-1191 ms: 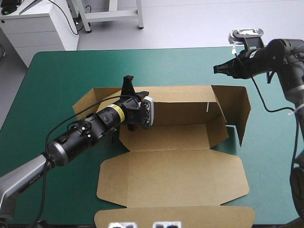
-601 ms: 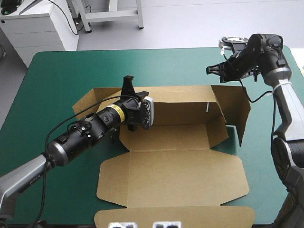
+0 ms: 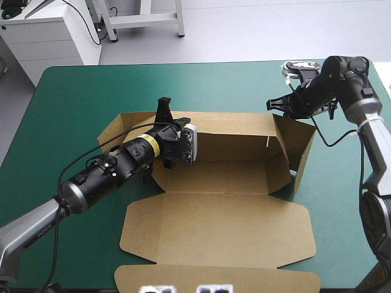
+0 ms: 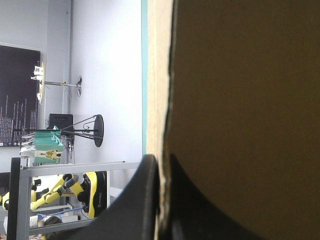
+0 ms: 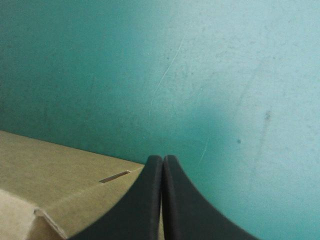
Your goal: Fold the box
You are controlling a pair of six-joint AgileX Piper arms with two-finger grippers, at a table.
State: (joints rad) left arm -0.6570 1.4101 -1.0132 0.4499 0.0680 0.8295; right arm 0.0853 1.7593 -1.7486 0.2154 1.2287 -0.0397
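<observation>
One brown box point(image 3: 220, 226), two grippers, mid-table.
The box sits at the table's point(image 3: 79, 97) centre, far and right end walls raised, lid flat toward the near edge. Left gripper point(image 3: 164, 105) is clamped on the far wall near its left end. Right gripper point(image 3: 270, 104) hovers at the box's far right corner, fingers point(image 5: 150, 200) pressed together, empty. Bare teal-green cover runs along the far and left edges.

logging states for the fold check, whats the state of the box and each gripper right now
box: open, far wall and right end wall raised, lid flat
left gripper: shut on the box's far wall
right gripper: shut, holding nothing, by the box's right end wall
</observation>
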